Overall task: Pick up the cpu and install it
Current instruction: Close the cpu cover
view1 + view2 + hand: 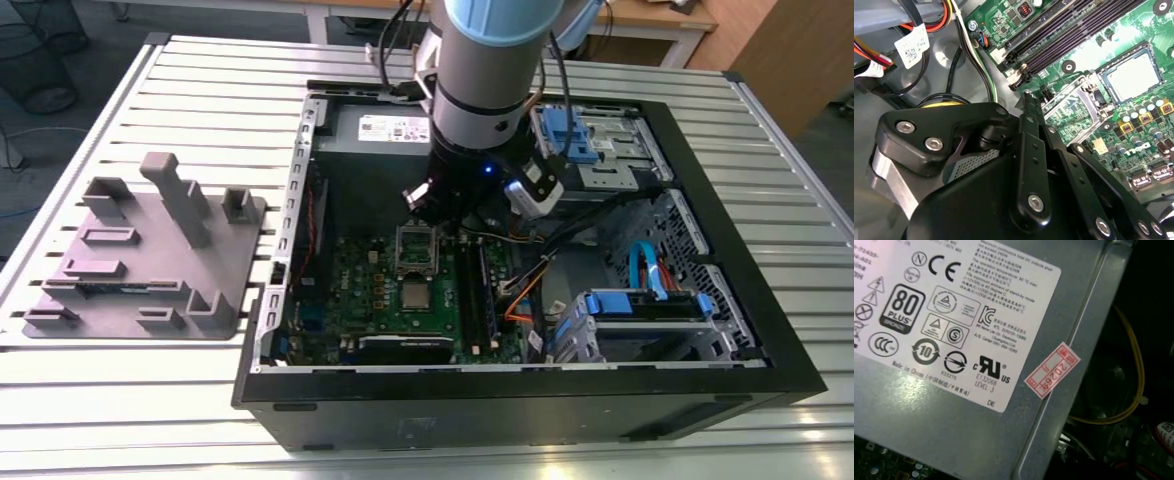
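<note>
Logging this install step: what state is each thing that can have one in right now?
computer case: lying flat, side open.
cpu: sitting in its socket, uncovered.
socket frame: flipped open, off the cpu.
memory slots: partly filled.
pincer: over the motherboard, clear of the cpu.

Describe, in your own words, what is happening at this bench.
A robot arm reaches into an open computer case, its pincer hanging over the motherboard. The cpu lies flat on the board beside the open frame. The pincer is not touching it.
</note>
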Motion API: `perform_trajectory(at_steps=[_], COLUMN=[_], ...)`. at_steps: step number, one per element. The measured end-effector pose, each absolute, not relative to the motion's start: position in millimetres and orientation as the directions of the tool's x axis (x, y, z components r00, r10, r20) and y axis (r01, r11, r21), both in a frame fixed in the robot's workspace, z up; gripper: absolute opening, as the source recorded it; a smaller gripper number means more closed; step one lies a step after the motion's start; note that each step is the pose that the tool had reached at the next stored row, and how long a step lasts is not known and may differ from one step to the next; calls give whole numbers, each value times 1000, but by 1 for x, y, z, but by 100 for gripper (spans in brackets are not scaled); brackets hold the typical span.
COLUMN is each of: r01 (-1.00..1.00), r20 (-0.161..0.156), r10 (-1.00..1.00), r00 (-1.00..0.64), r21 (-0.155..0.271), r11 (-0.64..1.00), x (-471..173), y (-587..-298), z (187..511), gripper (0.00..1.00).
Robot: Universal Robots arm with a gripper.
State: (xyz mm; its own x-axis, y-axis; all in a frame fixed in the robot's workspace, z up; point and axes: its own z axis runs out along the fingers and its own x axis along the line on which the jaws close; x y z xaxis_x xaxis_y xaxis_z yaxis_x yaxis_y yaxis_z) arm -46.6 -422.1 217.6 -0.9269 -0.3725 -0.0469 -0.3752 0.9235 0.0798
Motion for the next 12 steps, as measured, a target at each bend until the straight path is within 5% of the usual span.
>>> perform_trajectory(at_steps=[12], r01=[-383], r20=[-47], r10=[-381], r00=[-923], r21=[80], r11=[920], x=[-45], y=[-421], z=[211], gripper=[11])
